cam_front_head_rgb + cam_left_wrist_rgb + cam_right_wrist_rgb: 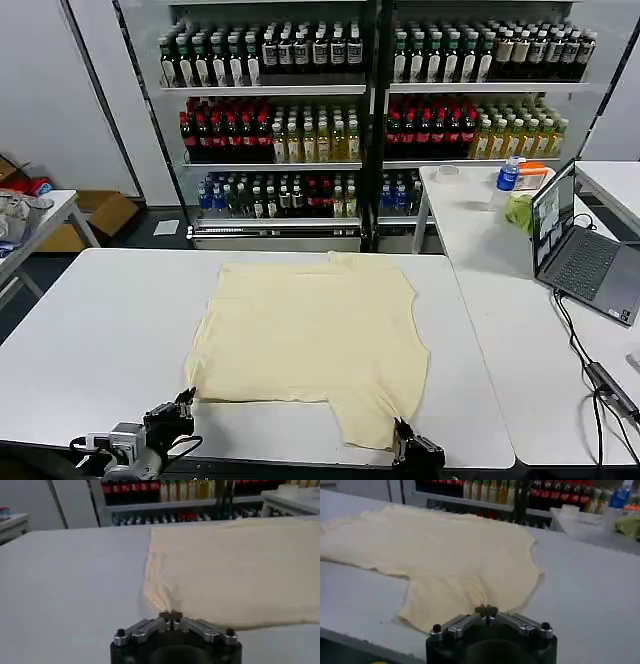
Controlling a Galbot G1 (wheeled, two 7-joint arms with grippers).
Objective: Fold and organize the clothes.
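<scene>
my left tool [170, 614] sits low at the near edge of the desk [100, 340], its two fingertips pressed together on the near left corner of the t-shirt [235, 570]. my right tool [486, 611] is closed the same way, tips meeting, parked at the near edge, pinching the flap of cloth that hangs toward me on the right side.

the t-shirt [310, 335] lies spread flat in the middle of the white desk, pale cream-yellow, with its far edge toward the drink shelves [370, 100]. its outline is uneven: the near left corner is bunched into small ripples, and the near right part juts out toward me past the rest of the hem.

i judge the cloth to be light, thin and limp. it will sag and drape the moment i lift it, and it won't hold a crease by itself, so one tool alone would only drag it into a heap. the sensible places to pinch are the two near corners, one per tool, catching the edge low against the desk so both layers come up together.

off to my right a laptop [580, 250] stands on a second desk, well apart from the work.
</scene>
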